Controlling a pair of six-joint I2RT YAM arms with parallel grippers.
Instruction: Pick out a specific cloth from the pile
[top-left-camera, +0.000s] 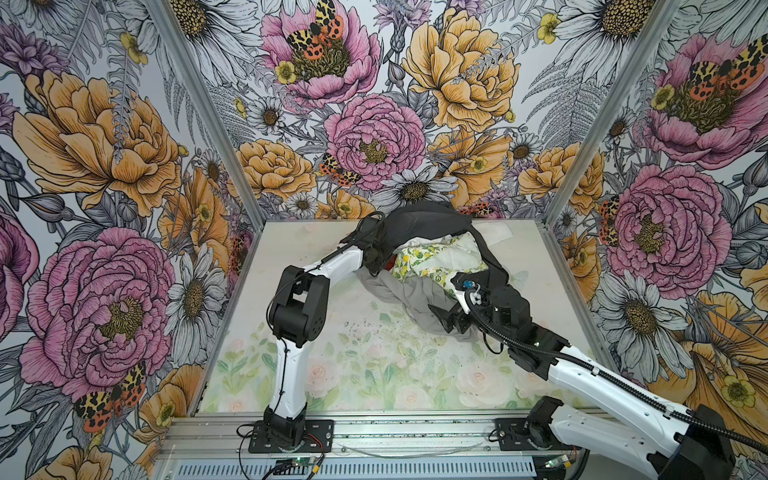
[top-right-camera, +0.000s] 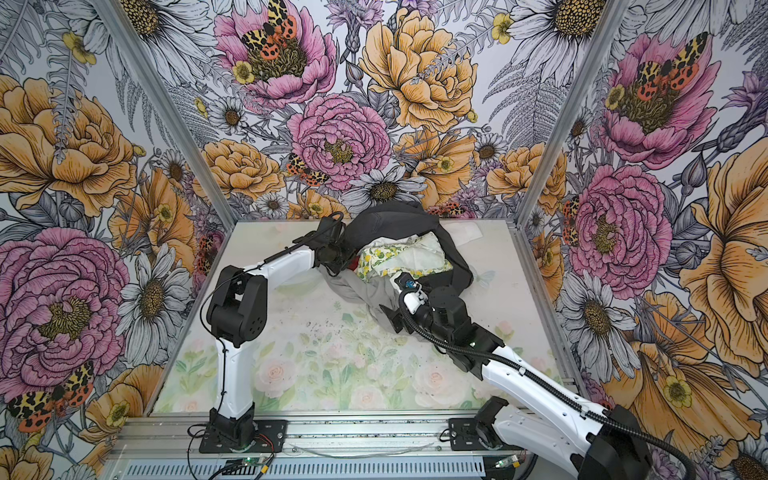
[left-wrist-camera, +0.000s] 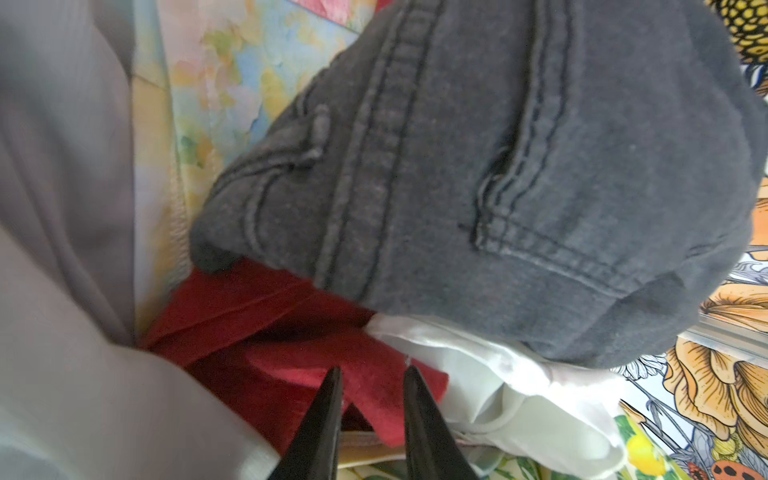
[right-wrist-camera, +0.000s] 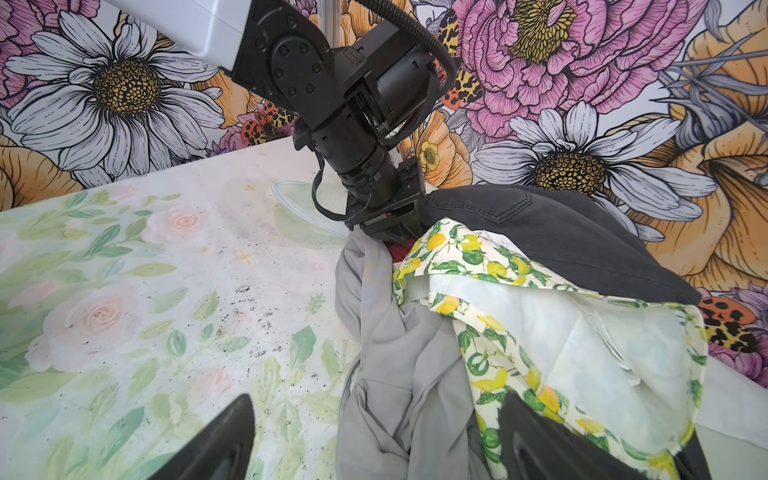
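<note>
Crimson peeks out at the left edge of the pile (top-left-camera: 436, 249), only a sliver in both top views. That's the cloth (top-left-camera: 389, 264), tucked under the dark charcoal denim garment (top-left-camera: 415, 224). It sits just above the light grey garment (top-left-camera: 390, 291) and left of the lemon-print cloth (top-left-camera: 415, 259). The whole heap lies at the upper centre of the floral desk (top-left-camera: 353, 374), against the back wall.

Over to the left wrist view, and the red fabric fills the lower middle of the frame. Denim hangs over it and a white satin piece (left-wrist-camera: 519, 386) lies at its right. The left gripper (left-wrist-camera: 372, 376) is right on it, black fingers (left-wrist-camera: 320, 424) a narrow gap apart with a red fold between them. Whether they actually bite the fabric, I cannot tell.

The right gripper (right-wrist-camera: 378, 399) sits at the lower right of the pile, spread wide over the grey garment and holding nothing.
</note>
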